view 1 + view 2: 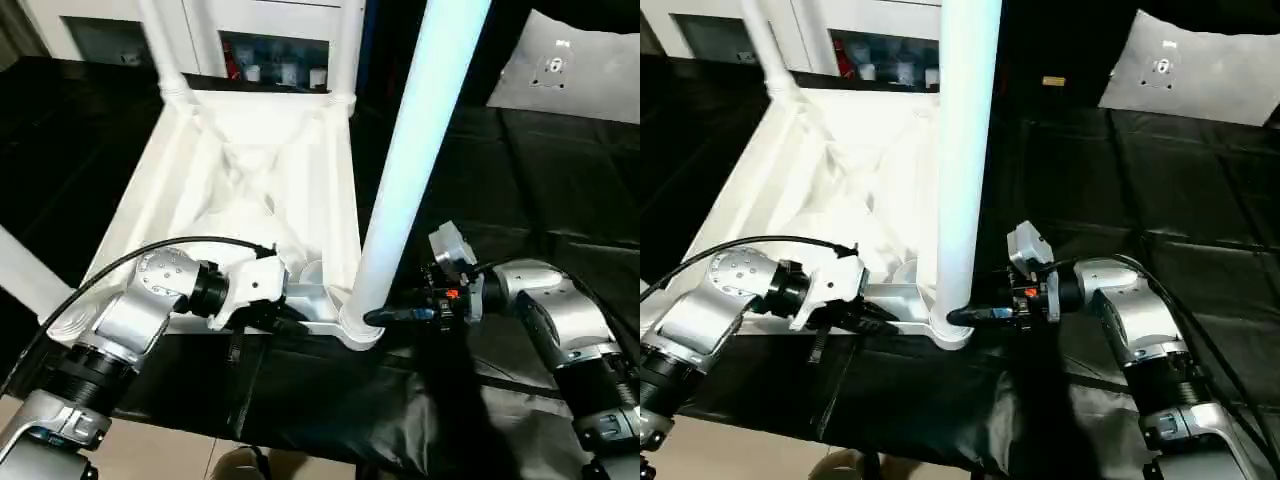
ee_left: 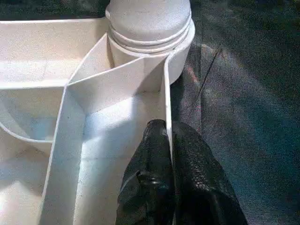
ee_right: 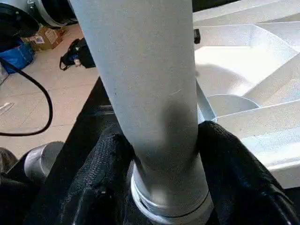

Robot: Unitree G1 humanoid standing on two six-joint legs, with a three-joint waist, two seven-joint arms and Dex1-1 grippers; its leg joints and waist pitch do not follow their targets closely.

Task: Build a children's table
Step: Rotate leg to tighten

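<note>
Right gripper (image 1: 958, 316) pinches the upright leg (image 1: 405, 170) just above the tabletop's (image 1: 240, 170) near corner socket (image 1: 358, 330); left gripper (image 2: 169, 140), pressed together, clamps the adjoining rim. Keep the leg vertical while seating it.

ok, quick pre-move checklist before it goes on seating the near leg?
1. Left gripper pinched on the near rim wall of the upturned white plastic ribbed tabletop: ok.
2. Right gripper, fingers either side of the base of the long white tapered round leg: ok.
3. Leg base standing in the rounded near corner socket: ok; whether fully seated: cannot tell.
4. Leg upright: ok.
5. Two far legs standing in their sockets: ok.
6. Tabletop flat on the black cloth: ok.
</note>
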